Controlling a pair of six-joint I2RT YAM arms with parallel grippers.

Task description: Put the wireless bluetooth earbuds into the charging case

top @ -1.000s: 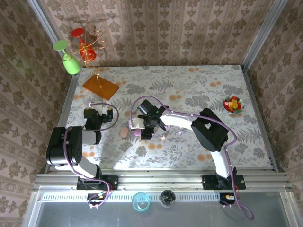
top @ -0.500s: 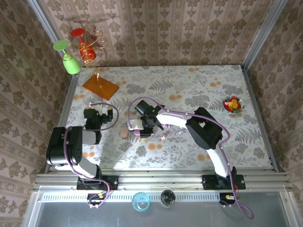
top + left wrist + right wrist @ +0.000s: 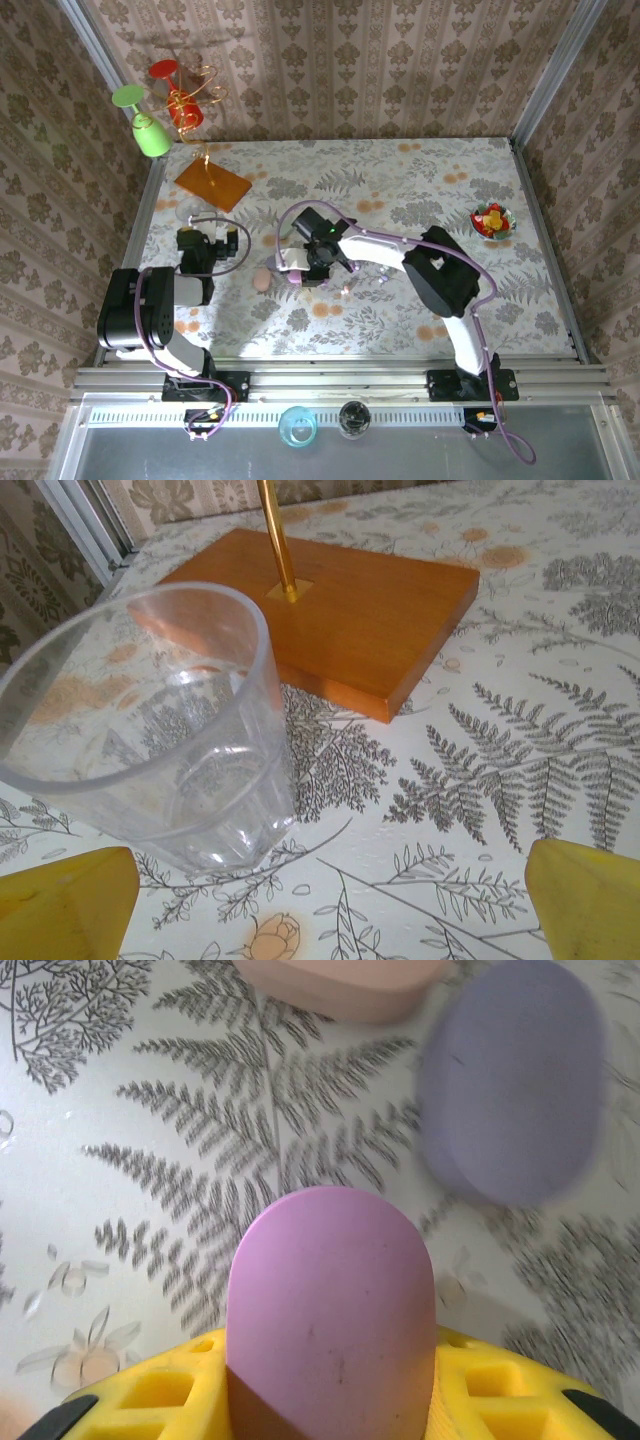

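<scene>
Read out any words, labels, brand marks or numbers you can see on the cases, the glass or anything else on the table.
No text can be read in any of these views.
On the pink case: nothing, plain surface.
On the purple case: blurred; no mark can be made out.
On the peach case: nothing on the part that shows.
On the clear glass and the wooden base: no print.

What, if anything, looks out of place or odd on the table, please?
Nothing looks spilled or damaged. The clear tumbler stands upright beside the wooden stand base. The one oddity: the right gripper holds a pink charging case flat, while the purple case beside it is blurred.
</scene>
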